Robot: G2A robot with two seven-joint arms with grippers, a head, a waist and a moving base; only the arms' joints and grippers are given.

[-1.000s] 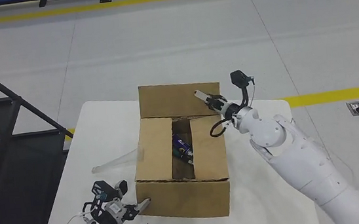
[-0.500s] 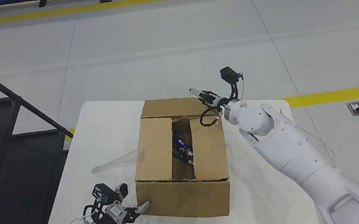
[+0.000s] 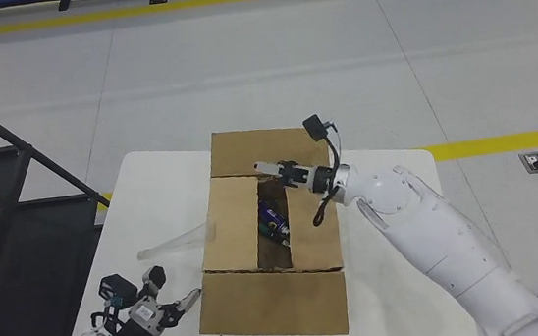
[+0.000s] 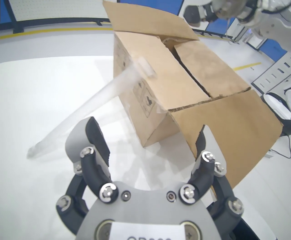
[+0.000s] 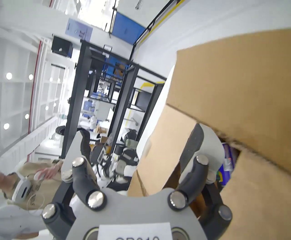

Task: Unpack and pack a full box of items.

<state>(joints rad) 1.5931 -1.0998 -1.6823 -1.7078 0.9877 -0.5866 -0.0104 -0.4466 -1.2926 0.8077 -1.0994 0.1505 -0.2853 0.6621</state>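
Brown cardboard box sits on your white counter; you see the right pincer spread over its top flaps, the left pincer spread beside its near flap

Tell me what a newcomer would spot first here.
A box sits on the table, its top flaps parted over a gap that shows packaged items. The right gripper hangs open over the box's far end, and the left gripper is open beside its near corner. A clear tape strip trails off the box's side.
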